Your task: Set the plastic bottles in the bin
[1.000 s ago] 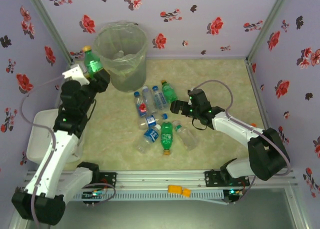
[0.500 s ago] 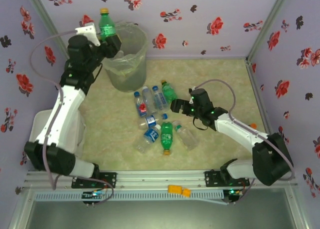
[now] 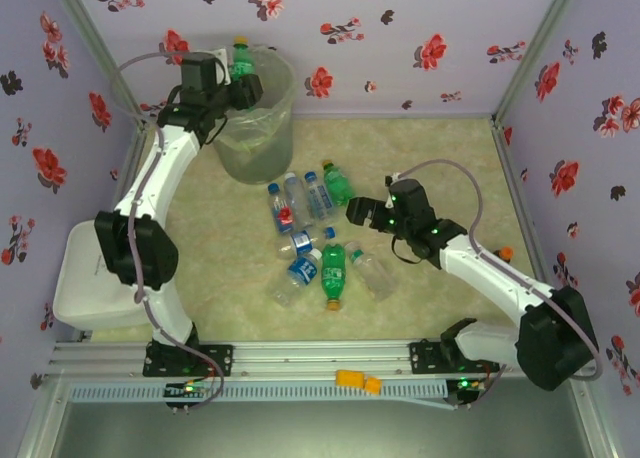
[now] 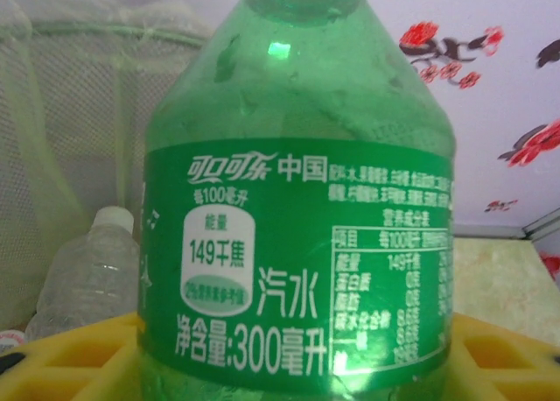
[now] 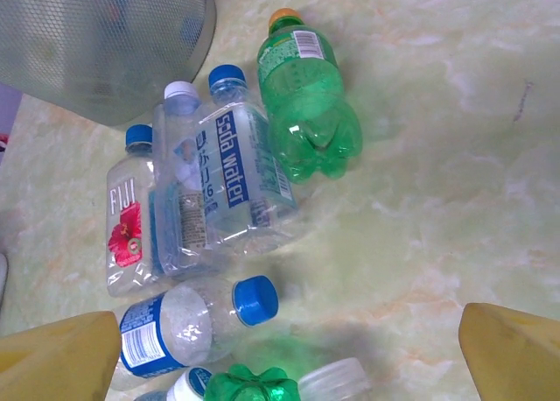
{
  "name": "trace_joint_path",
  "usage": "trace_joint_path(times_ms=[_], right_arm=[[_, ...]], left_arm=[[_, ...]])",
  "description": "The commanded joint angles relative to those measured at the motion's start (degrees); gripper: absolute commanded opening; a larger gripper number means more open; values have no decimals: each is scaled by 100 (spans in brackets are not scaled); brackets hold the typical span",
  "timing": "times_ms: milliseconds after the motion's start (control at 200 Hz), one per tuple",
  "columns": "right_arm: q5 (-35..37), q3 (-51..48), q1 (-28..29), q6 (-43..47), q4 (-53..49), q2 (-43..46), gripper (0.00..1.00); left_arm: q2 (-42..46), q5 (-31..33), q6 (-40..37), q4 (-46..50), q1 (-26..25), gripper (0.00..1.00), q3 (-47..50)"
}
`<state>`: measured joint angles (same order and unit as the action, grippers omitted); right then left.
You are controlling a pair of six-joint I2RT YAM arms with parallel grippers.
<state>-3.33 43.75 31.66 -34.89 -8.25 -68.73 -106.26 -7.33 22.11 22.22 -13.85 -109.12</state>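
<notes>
While my left gripper [image 3: 233, 73] clasps a green bottle [image 3: 241, 58] over the rim of the bin [image 3: 250, 148], the top view shows loose bottles [image 3: 315, 228] heaped just before the bin on the marbled tabletop [image 3: 450, 168], with flowered walls [image 3: 400, 28] closing three sides and open surface right of the bin. From the left wrist, the green bottle [image 4: 297, 243] stands between my yellow fingers [image 4: 503, 357], bin liner [image 4: 61, 130] just behind. From the right wrist, my right gripper [image 5: 284, 353] gapes wide, holding nothing, over loose bottles [image 5: 219, 182] beside the bin [image 5: 105, 42].

My top camera looks down on the whole desk [image 3: 230, 278] from behind. Left wrist faces one bottle [image 4: 297, 261] closely; right wrist, like top, sees the pile [image 5: 232, 173].
</notes>
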Motion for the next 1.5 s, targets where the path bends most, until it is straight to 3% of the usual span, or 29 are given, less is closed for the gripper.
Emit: trace_joint_path(times_ms=[0, 165, 500, 960, 1255, 1395, 1495], right_arm=[[219, -36, 16, 145, -287, 186, 100], [333, -4, 8, 279, -405, 194, 100], [275, 270, -100, 880, -388, -278, 100], [-734, 1515, -610, 1923, 57, -1992, 97], [-1571, 3365, -632, 2925, -1160, -3773, 83], [-1339, 4123, -618, 3034, -1688, -4433, 81], [-908, 4591, -587, 2988, -2136, -4808, 81]], left_arm=[[-163, -5, -93, 623, 19, 80, -632], [88, -6, -128, 583, -21, 100, -629], [1768, -108, 147, -590, -274, 100, 1152], [4403, -40, 1065, -1872, -1240, 100, 4836], [4645, 382, 2470, -2434, -1644, 100, 6875], [4498, 793, 3179, -3387, -2053, 100, 7720], [4165, 997, 3215, -3430, -2270, 100, 7776]])
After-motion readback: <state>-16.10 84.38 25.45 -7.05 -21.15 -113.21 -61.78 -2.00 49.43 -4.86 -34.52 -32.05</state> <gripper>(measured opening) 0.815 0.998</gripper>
